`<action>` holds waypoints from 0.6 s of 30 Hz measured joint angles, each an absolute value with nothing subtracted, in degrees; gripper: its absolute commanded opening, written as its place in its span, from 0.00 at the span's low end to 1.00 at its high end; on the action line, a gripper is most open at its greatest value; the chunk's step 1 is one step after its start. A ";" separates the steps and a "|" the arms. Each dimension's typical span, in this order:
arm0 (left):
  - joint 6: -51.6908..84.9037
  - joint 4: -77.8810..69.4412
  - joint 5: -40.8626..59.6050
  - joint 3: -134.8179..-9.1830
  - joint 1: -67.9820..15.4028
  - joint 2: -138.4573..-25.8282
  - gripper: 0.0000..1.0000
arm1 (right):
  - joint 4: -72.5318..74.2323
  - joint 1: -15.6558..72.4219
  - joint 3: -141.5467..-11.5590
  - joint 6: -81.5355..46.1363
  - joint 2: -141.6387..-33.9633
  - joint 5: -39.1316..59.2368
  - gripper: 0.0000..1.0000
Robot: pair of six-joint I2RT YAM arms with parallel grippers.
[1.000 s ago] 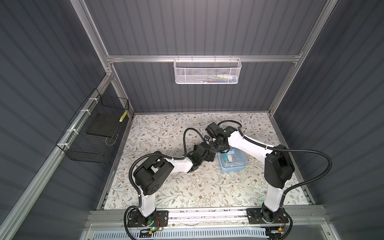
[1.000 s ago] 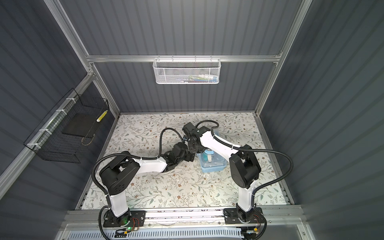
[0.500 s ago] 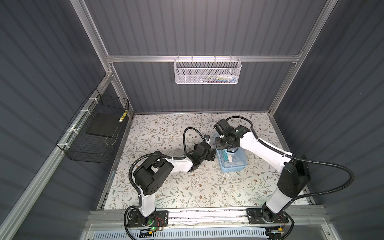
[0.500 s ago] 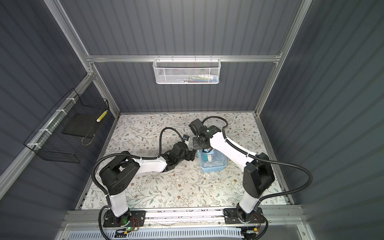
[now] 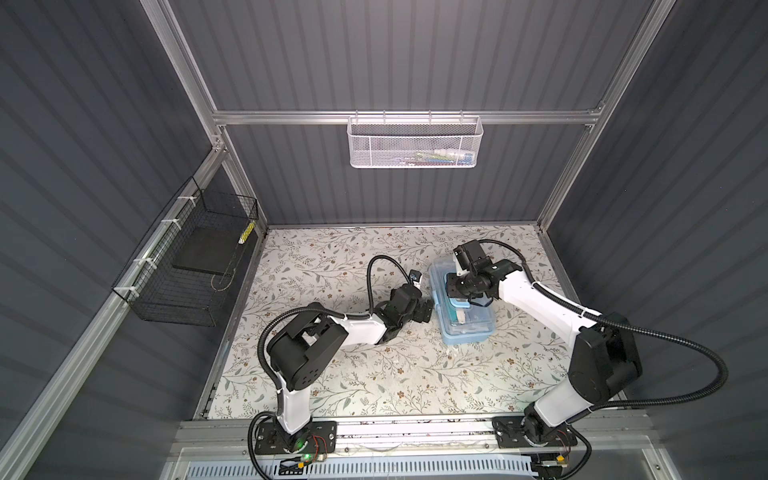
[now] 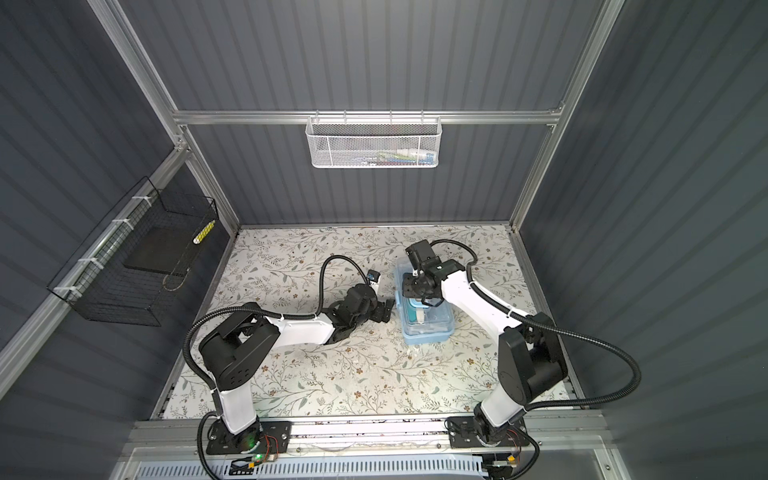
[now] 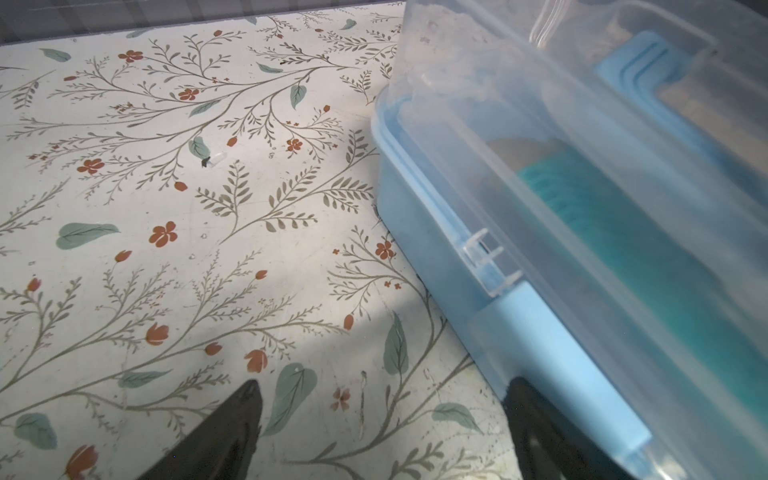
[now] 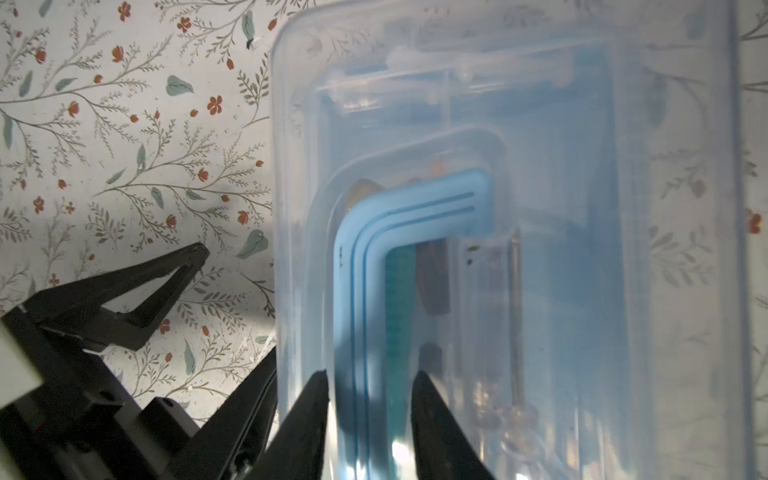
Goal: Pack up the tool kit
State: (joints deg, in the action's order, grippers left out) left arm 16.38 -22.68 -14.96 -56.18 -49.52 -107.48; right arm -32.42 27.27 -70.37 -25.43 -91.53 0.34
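- Tool kit (image 5: 469, 328) sits flat on the floral tabletop (image 5: 374, 374), right of middle, with its clear lid (image 8: 582, 124) down and tools showing faintly through.
- It looks like a light, stiff plastic box with smooth, slippery walls. I'd lift it by the arched handle (image 8: 415, 203), which lies flat on the lid.
- Right hand (image 8: 368, 382) hangs over the kit, jaws parted either side of that handle, gripping nothing.
- Left hand (image 7: 382, 386) lies low beside the kit, spread wide and empty, one finger (image 7: 536, 415) at the blue latch (image 7: 552, 353).
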 measured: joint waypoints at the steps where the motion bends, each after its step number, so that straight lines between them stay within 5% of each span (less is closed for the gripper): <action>1: 16.38 -22.68 -14.98 -56.18 -49.56 -107.48 0.92 | -31.90 26.98 -70.06 -25.28 -91.39 0.84 0.42; 18: 16.27 -18.76 -17.74 -55.20 -54.02 -107.28 0.92 | -21.23 25.17 -63.64 -21.80 -88.51 15.27 0.50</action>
State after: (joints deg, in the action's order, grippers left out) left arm 16.27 -18.76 -17.74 -55.20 -54.02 -107.28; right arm -21.23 25.17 -63.64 -21.80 -88.51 15.27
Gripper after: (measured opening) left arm 0.917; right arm 0.500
